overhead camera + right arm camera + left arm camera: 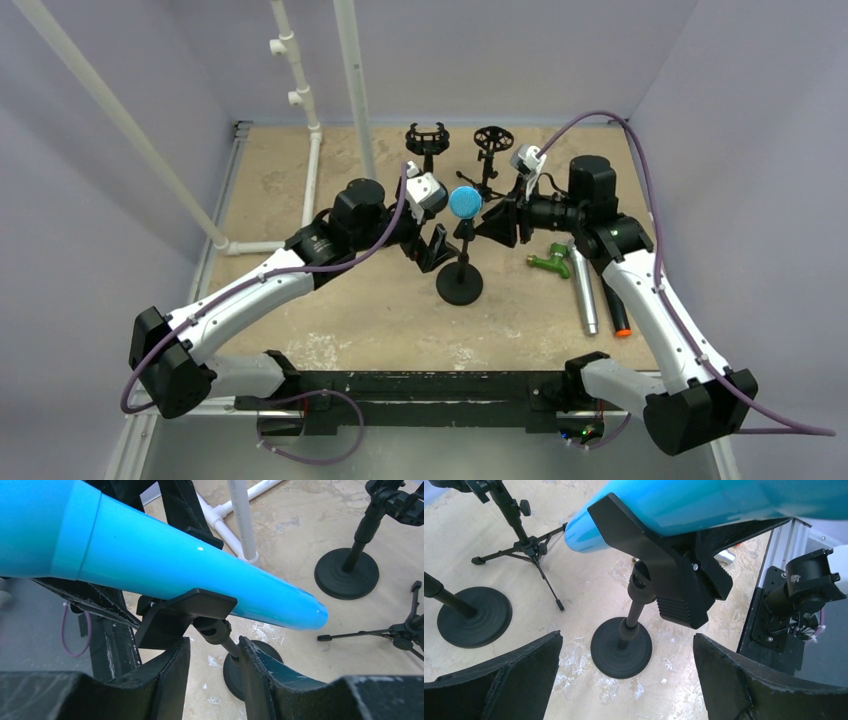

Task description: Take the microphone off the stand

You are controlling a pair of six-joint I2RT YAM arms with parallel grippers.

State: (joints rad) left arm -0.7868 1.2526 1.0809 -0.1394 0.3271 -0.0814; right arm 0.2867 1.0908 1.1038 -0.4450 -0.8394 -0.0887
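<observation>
Left jaws wide apart, gripping nothing; left fingers [499, 685] low at the two edges of the left wrist view, touching nothing. Straight ahead of those jaws, beyond the tips and in line with the gap: the black stand [635, 607], upright on its round base [621, 652] on the pale surface [589, 587]. Higher up, ahead of the same jaws: the blue microphone [704, 502], tilted, seated in the black clip [676, 575] at the top of the stand; not yet off.

Right jaws part-way apart, short of the stand; the stem [228, 648] beyond the right fingertips [160, 680], not between them; a sliver of surface visible between the stem and one finger; no firm clamp to be seen. Directly above the right jaws: the microphone's tapered body, slanting across the right wrist view.

In the top view, the two pairs of jaws face to face, the microphone's blue head between them.

Beyond the left jaws and off to one side: a tripod stand [529, 545] and a second round-based stand [474, 615], both well apart from the task's stand. Behind the right jaws, near that arm's wrist, on the surface: a green tap [550, 262]; just beside it, a silver tube [585, 295].
</observation>
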